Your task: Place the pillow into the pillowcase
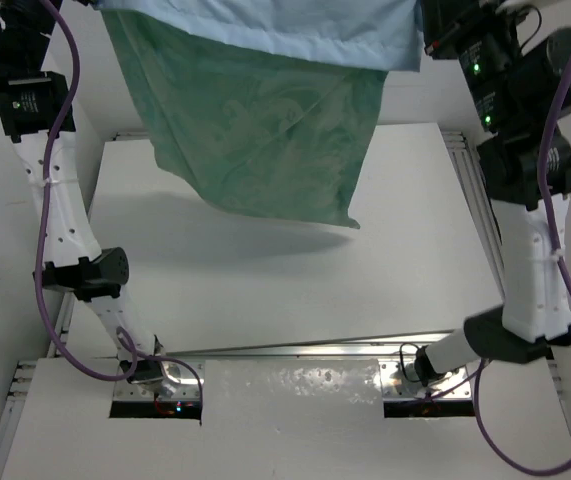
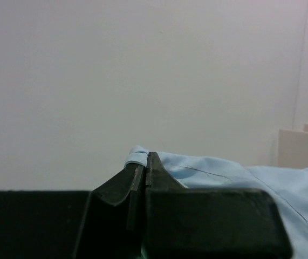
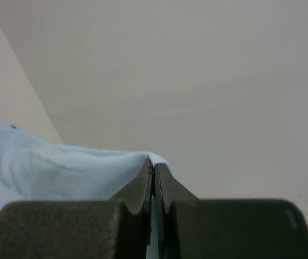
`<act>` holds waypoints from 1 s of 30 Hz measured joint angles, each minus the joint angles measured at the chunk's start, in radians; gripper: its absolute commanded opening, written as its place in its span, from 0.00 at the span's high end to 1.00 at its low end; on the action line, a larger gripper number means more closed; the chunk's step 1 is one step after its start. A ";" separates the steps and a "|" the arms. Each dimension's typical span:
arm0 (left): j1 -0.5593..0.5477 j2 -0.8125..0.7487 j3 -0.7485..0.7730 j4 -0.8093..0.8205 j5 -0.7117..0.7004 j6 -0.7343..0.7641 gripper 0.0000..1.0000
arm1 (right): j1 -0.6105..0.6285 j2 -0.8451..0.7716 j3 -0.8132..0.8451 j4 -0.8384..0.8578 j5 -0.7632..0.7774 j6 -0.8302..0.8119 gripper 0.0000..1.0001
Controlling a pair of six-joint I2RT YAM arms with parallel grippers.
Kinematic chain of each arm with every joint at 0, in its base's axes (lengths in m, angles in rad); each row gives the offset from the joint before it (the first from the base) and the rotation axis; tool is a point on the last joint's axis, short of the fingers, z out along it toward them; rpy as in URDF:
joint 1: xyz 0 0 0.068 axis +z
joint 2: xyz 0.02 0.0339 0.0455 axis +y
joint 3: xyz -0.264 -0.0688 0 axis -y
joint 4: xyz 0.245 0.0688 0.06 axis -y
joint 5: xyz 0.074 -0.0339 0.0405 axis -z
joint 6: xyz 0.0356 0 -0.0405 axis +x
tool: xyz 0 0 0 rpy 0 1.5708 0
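Pillowcase (image 1: 265, 140) hung in the air between your two arms, lifted well above the table (image 1: 265, 290), its light-blue face stretched across the top of the overhead view and its sea-green face sagging down to a low corner on the right. Your left gripper (image 2: 145, 170) had its fingers pinched tight on a fold of the light-blue cloth, which peeked out just above the tips. Your right gripper (image 3: 154, 172) was likewise clenched on a thin edge of the same blue fabric at the other end. The pillow did not show in any of the three views, and the table under the hanging cloth carried only its shadow. Whether the pillow sat inside the case I could not tell, since the green panel draped fairly flat and the opening was out of sight. My judgement is that you were holding the case up by one edge, either to shake the pillow down or with the stuffing yet to be done.
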 measured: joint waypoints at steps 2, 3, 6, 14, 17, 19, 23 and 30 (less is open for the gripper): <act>0.008 -0.053 -0.095 0.007 -0.032 0.000 1.00 | 0.000 -0.153 -0.299 0.125 0.019 -0.005 1.00; 0.008 -0.068 -0.121 -0.004 -0.047 0.002 1.00 | 0.000 -0.224 -0.421 0.123 0.026 -0.005 1.00; -0.001 -0.060 -0.119 -0.056 -0.086 0.033 1.00 | 0.002 -0.247 -0.446 0.096 0.025 -0.006 1.00; 0.000 -0.056 -0.049 -0.164 -0.248 0.157 1.00 | 0.003 -0.199 -0.463 0.193 -0.072 0.106 1.00; -0.002 -0.071 -0.047 -0.172 -0.324 0.211 1.00 | 0.062 -0.225 -0.567 0.256 -0.093 0.185 1.00; -0.001 -0.079 -0.047 -0.168 -0.423 0.257 1.00 | 0.151 -0.200 -0.579 0.277 -0.082 0.192 1.00; 0.002 -0.081 -0.047 -0.128 -0.580 0.339 1.00 | 0.346 -0.092 -0.519 0.277 -0.077 0.169 1.00; 0.006 -0.080 -0.047 -0.039 -0.734 0.420 1.00 | 0.509 -0.042 -0.503 0.266 -0.055 0.165 1.00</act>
